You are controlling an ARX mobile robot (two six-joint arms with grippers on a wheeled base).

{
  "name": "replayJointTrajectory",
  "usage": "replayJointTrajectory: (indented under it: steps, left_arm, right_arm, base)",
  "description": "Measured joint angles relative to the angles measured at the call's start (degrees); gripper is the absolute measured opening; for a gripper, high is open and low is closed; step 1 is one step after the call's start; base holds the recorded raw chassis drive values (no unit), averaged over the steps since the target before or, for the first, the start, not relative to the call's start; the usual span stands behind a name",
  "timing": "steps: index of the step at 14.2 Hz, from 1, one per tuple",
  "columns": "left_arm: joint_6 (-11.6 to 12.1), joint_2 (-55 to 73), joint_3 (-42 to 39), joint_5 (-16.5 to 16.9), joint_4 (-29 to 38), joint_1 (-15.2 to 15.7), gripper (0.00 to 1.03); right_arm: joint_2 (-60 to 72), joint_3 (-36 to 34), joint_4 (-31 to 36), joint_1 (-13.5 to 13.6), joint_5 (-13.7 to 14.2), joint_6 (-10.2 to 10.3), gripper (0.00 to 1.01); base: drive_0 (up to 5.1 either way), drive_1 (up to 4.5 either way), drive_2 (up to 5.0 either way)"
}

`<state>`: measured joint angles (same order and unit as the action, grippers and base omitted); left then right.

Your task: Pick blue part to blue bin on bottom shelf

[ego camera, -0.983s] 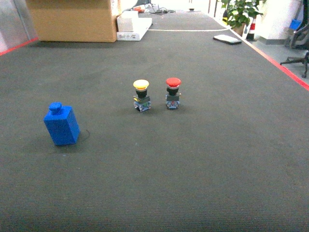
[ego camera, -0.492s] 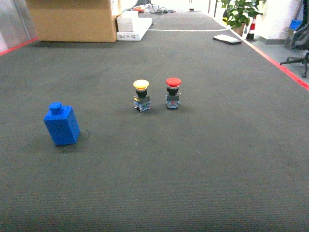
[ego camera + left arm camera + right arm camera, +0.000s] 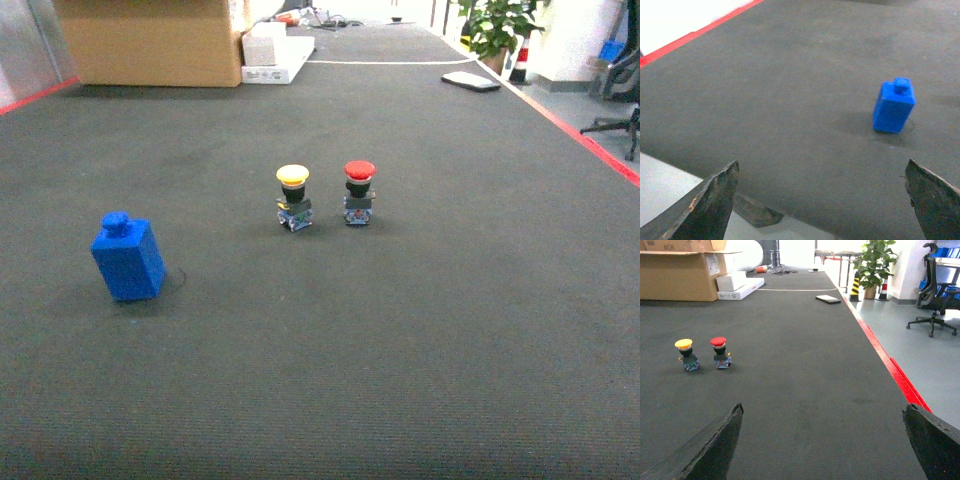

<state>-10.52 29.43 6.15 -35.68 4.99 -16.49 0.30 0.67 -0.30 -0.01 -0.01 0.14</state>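
The blue part (image 3: 127, 258) is a small blue block with a round knob on top, standing slightly tilted on the dark carpet at the left of the head view. It also shows in the left wrist view as the blue part (image 3: 893, 106), well ahead and to the right of my left gripper (image 3: 822, 172), which is open with nothing between its fingers. My right gripper (image 3: 822, 412) is open and empty over bare carpet. Neither gripper shows in the head view. The blue bin and the bottom shelf are out of view.
A yellow push-button (image 3: 293, 197) and a red push-button (image 3: 358, 192) stand side by side mid-carpet. A cardboard box (image 3: 150, 42) and white boxes (image 3: 275, 55) sit at the back left. A red line (image 3: 895, 370) edges the carpet on the right; an office chair (image 3: 935, 290) and plant (image 3: 875, 262) stand beyond.
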Motion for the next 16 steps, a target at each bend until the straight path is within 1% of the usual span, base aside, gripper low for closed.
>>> replayJointTrajectory:
  steps: [1, 2, 3, 5, 6, 7, 8, 9, 11, 14, 16]
  left_arm:
    - [0.3, 6.0, 1.7, 0.8, 5.3, -1.2, 0.98]
    - [0.3, 10.9, 4.2, 2.1, 10.1, -1.6, 0.98]
    - [-0.1, 15.8, 6.1, 4.5, 15.0, -1.2, 0.98]
    - [-2.2, 30.5, 9.1, 13.2, 26.1, 2.3, 0.98]
    - [-3.3, 40.4, 12.0, 17.8, 32.2, 5.2, 0.98]
    - [-3.3, 47.6, 14.9, 20.0, 36.7, 6.7, 0.98]
    - [-3.4, 53.6, 17.2, 22.1, 39.5, 7.5, 0.98]
    - [-3.6, 59.8, 19.3, 23.8, 40.5, 8.3, 0.98]
    - [-3.6, 68.4, 22.4, 25.2, 41.1, 9.1, 0.98]
    - [-3.0, 76.6, 28.7, 25.9, 42.2, 10.8, 0.98]
    - [-2.6, 81.2, 32.9, 26.4, 41.7, 10.9, 0.98]
  right_arm:
    - [0.0, 0.0, 0.0, 0.0, 0.0, 0.0, 0.98]
    - [0.0, 0.0, 0.0, 0.0, 0.0, 0.0, 0.98]
    - [0.0, 0.0, 0.0, 0.0, 0.0, 0.0, 0.98]
    - [0.0, 0.0, 0.0, 0.0, 0.0, 0.0, 0.98]
    - [0.0, 0.0, 0.0, 0.0, 0.0, 0.0, 0.98]
    - [0.0, 0.0, 0.0, 0.0, 0.0, 0.0, 0.98]
    - [0.0, 0.0, 0.0, 0.0, 0.0, 0.0, 0.98]
    - [0.0, 0.0, 0.0, 0.0, 0.0, 0.0, 0.98]
    - [0.0, 0.0, 0.0, 0.0, 0.0, 0.0, 0.98]
    - [0.0, 0.0, 0.0, 0.0, 0.0, 0.0, 0.98]
    - [0.0, 0.0, 0.0, 0.0, 0.0, 0.0, 0.98]
  base:
    - [0.0, 0.0, 0.0]
    - [0.0, 0.0, 0.0]
    - [0.0, 0.0, 0.0]
    - [0.0, 0.0, 0.0]
    - [0.0, 0.0, 0.0]
    - [0.0, 0.0, 0.0]
    - [0.0, 0.0, 0.0]
    - [0.0, 0.0, 0.0]
    - [0.0, 0.0, 0.0]
    - [0.0, 0.0, 0.0]
    - [0.0, 0.0, 0.0]
